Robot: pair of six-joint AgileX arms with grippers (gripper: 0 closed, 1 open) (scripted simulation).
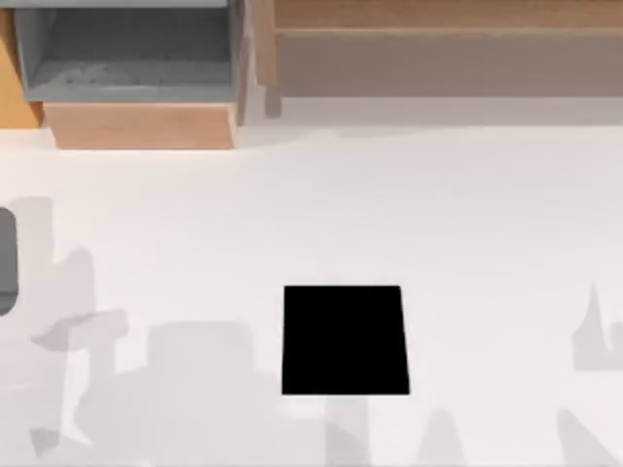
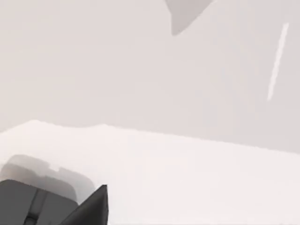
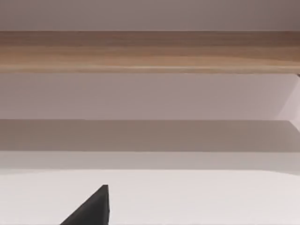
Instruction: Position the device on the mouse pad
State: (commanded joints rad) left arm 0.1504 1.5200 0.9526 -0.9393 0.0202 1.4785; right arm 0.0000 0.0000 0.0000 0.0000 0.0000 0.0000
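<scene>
1. The left claw [image 2: 89, 208] shows in the left wrist view as 1 dark fingertip close beside a dark grey device [image 2: 33, 204] on the white bench [image 2: 187, 178]; whether its fingers are apart or together I cannot tell.
2. The right claw [image 3: 91, 208] shows in the right wrist view as 1 dark fingertip above bare bench, facing a wooden shelf [image 3: 150, 51]; its state I cannot tell either, and it looks parked.
3. The mouse pad [image 1: 345, 340] lies flat and black near the front middle of the bench in the top view, with nothing on it.
4. In the top view the device [image 1: 6, 263] is a grey shape cut by the left edge, well apart from the pad.
5. Progress, as I judge it: early. The device is not yet lifted or placed; grasp, carry and set-down all remain.
6. Room: the bench between device and pad is bare apart from grey shadows, so a rightward carry looks open. A grey open box [image 1: 131, 58] and the shelf sit at the back, well apart from that path.
7. The device sits close to the bench's left edge, so a nudge outward could be risky.
</scene>
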